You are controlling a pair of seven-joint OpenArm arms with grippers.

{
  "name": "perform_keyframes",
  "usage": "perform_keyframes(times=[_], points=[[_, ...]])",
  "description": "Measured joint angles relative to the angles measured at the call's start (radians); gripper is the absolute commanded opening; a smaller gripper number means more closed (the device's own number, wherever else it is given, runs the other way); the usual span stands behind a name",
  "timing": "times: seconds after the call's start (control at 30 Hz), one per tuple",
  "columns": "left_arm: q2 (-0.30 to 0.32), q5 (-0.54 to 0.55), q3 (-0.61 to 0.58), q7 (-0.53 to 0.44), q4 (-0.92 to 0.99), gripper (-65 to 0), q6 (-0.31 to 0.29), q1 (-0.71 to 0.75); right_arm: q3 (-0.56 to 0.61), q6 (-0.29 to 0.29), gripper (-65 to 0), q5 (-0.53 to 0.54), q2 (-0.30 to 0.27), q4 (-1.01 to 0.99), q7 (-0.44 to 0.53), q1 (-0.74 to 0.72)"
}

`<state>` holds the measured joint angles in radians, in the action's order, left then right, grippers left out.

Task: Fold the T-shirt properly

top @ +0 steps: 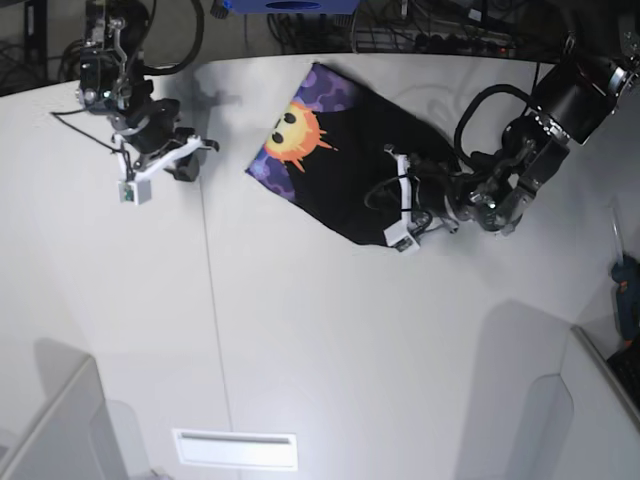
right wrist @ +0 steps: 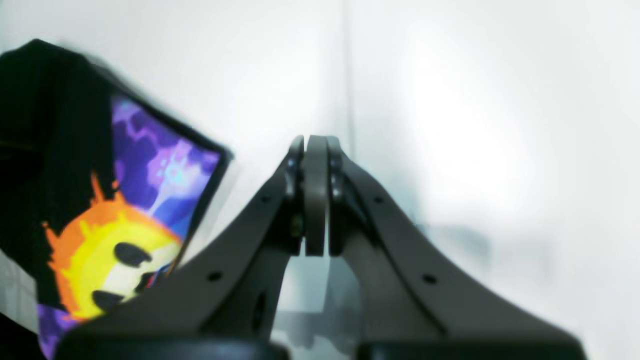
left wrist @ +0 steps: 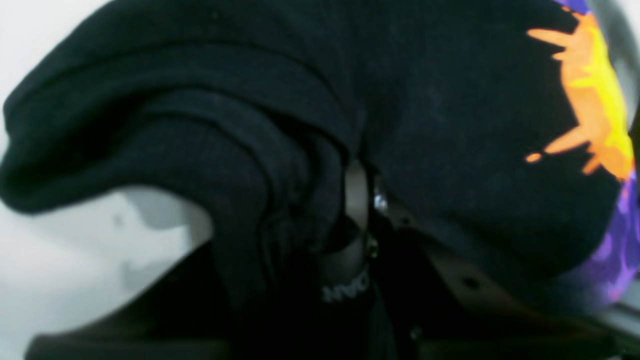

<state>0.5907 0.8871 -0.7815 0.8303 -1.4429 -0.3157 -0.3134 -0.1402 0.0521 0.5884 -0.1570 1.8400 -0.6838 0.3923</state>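
Bunched black cloth fills the left wrist view: the left gripper (left wrist: 357, 200) is clamped on a gathered fold of the large black short-sleeved T-shirt (top: 345, 170) with the orange-yellow sun face on purple

Lying partly folded on the white table (top: 300, 340), print up, the shirt could drag or bunch if that thick wad slips from the jaws; the right gripper (right wrist: 315, 195), pinched closed on nothing, sits well apart and pins no edge, so the whole cloth may slide

White work table (top: 300, 340) fills the view; a seam runs from 12 toward 6 o'clock left of centre. Cables and dark equipment (top: 420, 25) sit beyond the 12 o'clock edge. Grey panels occupy 5 and 7 o'clock corners.
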Motion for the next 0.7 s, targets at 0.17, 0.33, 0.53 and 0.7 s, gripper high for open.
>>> perform_keyframes(times=[0.17, 0.33, 0.53, 0.7], points=[[-0.010, -0.092, -0.157, 0.000, -0.002, -65.0, -0.002, -0.121, -0.040, 0.000, -65.0, 0.006, -0.002, 0.000, 0.000, 0.031], [-0.031, -0.193, -0.278, -0.005, -0.004, -65.0, -0.014, -0.212, -0.063, 0.000, -65.0, 0.003, 0.011, 0.000, -0.005, 0.056], [-0.089, -0.459, -0.335, -0.023, -0.005, -65.0, -0.202, -0.259, -0.060, 0.000, -65.0, -0.001, 0.023, -0.001, 0.000, 0.060], [-0.166, -0.729, -0.334, -0.026, -0.010, -65.0, -0.321, -0.245, -0.059, 0.000, -65.0, 0.003, 0.059, -0.001, -0.007, 0.066]])
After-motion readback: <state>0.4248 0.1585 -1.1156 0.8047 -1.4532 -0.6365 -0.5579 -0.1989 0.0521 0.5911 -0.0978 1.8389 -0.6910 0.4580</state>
